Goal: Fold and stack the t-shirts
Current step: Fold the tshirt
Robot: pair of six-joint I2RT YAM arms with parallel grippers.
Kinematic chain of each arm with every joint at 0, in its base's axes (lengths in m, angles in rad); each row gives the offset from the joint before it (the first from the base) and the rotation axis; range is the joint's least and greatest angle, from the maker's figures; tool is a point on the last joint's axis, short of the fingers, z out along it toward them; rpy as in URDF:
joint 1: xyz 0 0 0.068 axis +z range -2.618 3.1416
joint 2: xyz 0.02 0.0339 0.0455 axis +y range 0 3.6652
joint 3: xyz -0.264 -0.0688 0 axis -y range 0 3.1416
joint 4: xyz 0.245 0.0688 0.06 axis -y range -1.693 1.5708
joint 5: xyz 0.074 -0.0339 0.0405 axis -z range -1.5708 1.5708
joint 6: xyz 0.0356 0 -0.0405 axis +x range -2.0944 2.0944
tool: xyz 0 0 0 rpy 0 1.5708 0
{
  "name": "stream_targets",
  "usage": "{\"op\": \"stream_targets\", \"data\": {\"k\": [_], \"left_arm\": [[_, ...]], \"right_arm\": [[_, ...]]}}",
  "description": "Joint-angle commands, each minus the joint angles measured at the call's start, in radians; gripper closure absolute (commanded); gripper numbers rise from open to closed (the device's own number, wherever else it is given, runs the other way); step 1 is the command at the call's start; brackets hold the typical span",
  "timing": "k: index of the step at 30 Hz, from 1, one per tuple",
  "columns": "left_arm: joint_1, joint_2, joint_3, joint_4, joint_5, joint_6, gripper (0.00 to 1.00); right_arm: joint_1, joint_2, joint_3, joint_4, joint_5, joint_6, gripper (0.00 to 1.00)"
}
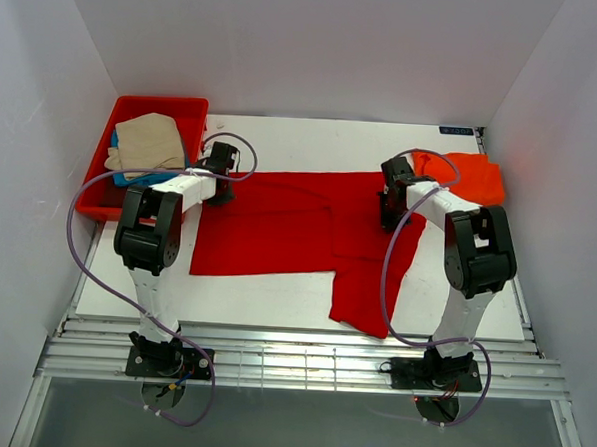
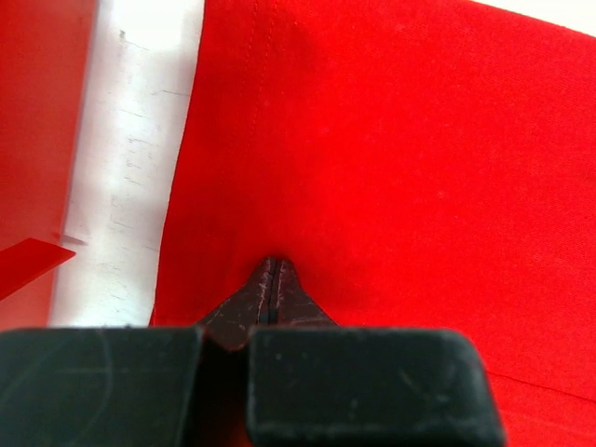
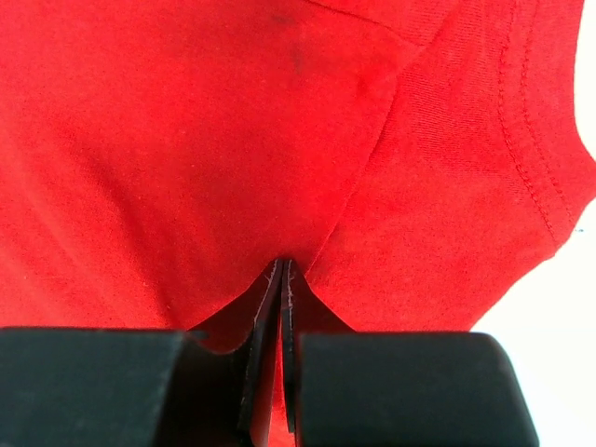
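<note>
A bright red t-shirt (image 1: 278,227) lies spread across the middle of the white table, one part hanging toward the front edge. My left gripper (image 1: 219,169) is at its far left edge; in the left wrist view the gripper (image 2: 274,263) is shut with its tips down on flat red cloth (image 2: 391,140), and no cloth shows between them. My right gripper (image 1: 390,203) is at the shirt's far right part. In the right wrist view the gripper (image 3: 286,263) is shut on a fold of the red cloth (image 3: 186,140). An orange-red t-shirt (image 1: 471,176) lies at the back right.
A red plastic tray (image 1: 124,109) stands at the back left, just left of my left gripper, holding a beige shirt (image 1: 148,141) over a blue one (image 1: 131,178). The tray's wall (image 2: 33,112) shows in the left wrist view. White walls enclose the table.
</note>
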Motion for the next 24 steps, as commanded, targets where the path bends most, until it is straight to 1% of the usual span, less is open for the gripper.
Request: {"op": "stream_targets", "data": {"k": [1, 7, 16, 24], "left_arm": [[0.007, 0.021, -0.034, -0.045, -0.055, 0.019, 1.0], [0.018, 0.011, -0.025, -0.054, -0.084, 0.03, 1.0], [0.024, 0.02, -0.002, -0.057, -0.071, 0.041, 1.0], [0.03, 0.028, 0.013, -0.066, -0.097, 0.047, 1.0]], "right_arm": [[0.0, 0.046, 0.013, -0.063, 0.053, 0.012, 0.92], [0.0, 0.043, 0.039, -0.091, 0.082, 0.012, 0.92], [0.0, 0.042, 0.031, -0.106, 0.101, 0.008, 0.92], [-0.001, 0.045, 0.03, -0.119, 0.13, 0.006, 0.92]]}}
